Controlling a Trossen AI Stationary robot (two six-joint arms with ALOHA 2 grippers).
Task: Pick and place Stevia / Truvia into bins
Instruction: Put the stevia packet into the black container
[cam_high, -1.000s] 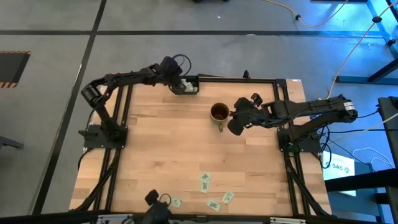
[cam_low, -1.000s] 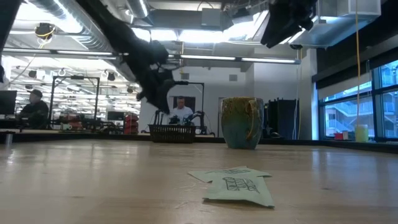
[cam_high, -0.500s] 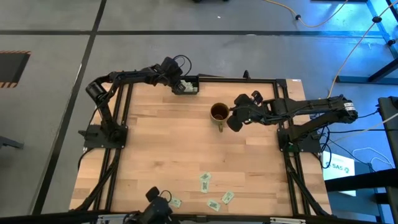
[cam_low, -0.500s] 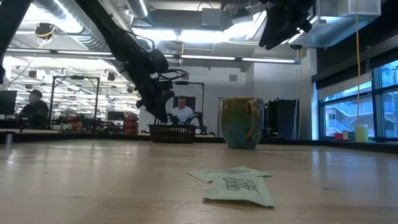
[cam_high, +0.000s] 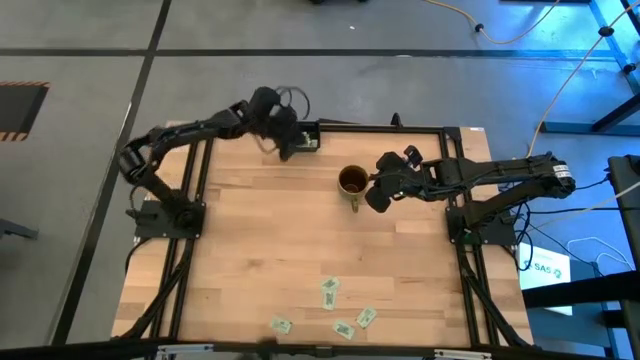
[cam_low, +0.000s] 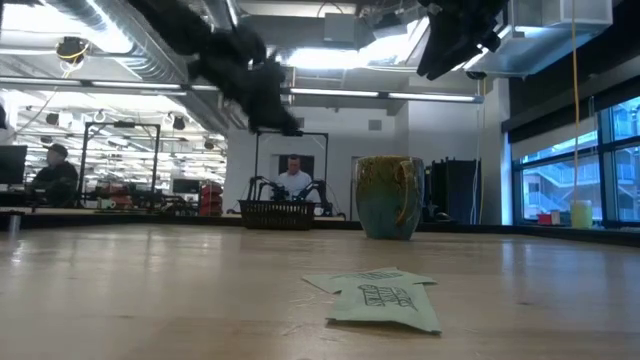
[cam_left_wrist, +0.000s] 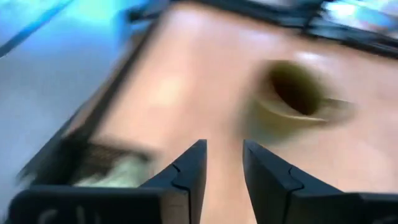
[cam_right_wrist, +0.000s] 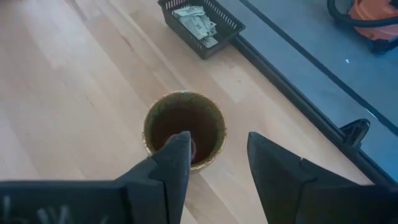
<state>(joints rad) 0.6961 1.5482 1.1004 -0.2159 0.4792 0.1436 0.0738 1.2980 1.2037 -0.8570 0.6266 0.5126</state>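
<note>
Five sachets (cam_high: 345, 312) lie on the table, well away from my left gripper (cam_high: 283, 143), which has just lifted off the black tray (cam_high: 306, 142), jaws parted and empty (drop done). My right gripper (cam_right_wrist: 214, 163) hangs open over the mug (cam_right_wrist: 185, 129).

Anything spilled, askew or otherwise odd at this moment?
Nothing stands out. The mug stands upright, sachets lie in the black tray, and five loose sachets lie flat near the table's near edge, not yet binned.
</note>
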